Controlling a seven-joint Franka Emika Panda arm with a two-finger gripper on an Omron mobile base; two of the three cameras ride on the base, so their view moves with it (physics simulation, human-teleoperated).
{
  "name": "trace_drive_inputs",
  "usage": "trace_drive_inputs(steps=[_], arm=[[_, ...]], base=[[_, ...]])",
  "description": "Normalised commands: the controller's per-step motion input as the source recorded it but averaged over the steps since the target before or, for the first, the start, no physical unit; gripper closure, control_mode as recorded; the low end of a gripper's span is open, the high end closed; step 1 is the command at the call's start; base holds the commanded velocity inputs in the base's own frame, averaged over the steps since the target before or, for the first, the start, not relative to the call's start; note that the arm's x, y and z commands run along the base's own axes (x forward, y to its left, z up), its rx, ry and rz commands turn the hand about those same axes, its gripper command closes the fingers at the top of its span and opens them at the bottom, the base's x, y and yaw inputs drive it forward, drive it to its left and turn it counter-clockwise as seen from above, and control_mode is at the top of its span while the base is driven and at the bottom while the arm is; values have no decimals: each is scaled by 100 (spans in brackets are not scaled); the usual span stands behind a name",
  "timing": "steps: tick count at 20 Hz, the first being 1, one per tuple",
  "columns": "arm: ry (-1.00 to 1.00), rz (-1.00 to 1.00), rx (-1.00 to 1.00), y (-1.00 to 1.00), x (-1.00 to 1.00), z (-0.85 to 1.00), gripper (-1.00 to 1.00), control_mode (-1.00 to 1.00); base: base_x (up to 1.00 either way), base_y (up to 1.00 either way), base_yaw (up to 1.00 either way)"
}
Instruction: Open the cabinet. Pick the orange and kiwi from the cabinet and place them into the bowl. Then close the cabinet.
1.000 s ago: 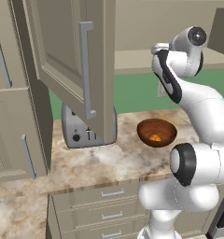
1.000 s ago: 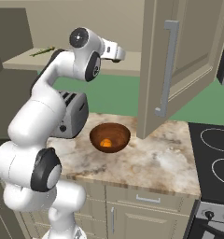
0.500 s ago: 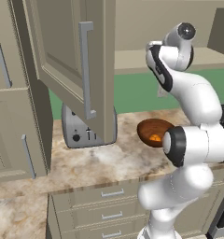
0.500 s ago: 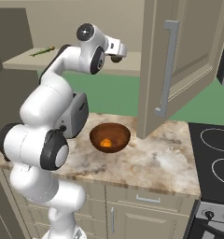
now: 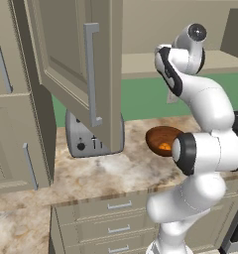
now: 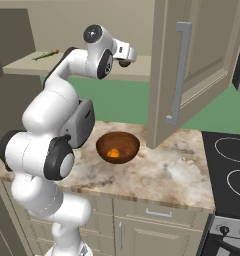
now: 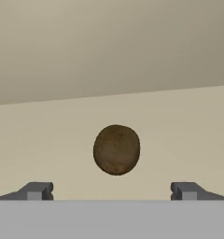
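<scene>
Our gripper has its fingers spread wide apart with nothing between them. Just ahead, centred between the tips, the kiwi sits on the beige shelf of the cabinet, whose door hangs open. Below on the counter, the orange lies in the bowl, beside the toaster.

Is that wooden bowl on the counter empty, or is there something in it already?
Not empty. The bowl holds the orange, a small bright ball at its bottom, seen from both base views.
</scene>
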Motion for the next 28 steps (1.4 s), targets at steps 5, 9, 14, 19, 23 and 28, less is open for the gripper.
trace_drive_inputs(steps=[5, 9, 14, 19, 23, 28], arm=[[-3, 0, 0, -1, 3, -13, -100, -100], [0, 0, 0, -1, 16, -2, -100, -100], [0, 0, 0, -5, 22, -9, -100, -100], [0, 2, 0, -17, 24, -10, -100, -100], [0, 1, 0, -26, 18, -7, -100, -100], [0, 1, 0, -13, 30, -11, -100, -100]], base=[[0, 0, 0], [0, 0, 0], [0, 0, 0], [0, 0, 0], [0, 0, 0], [0, 0, 0]])
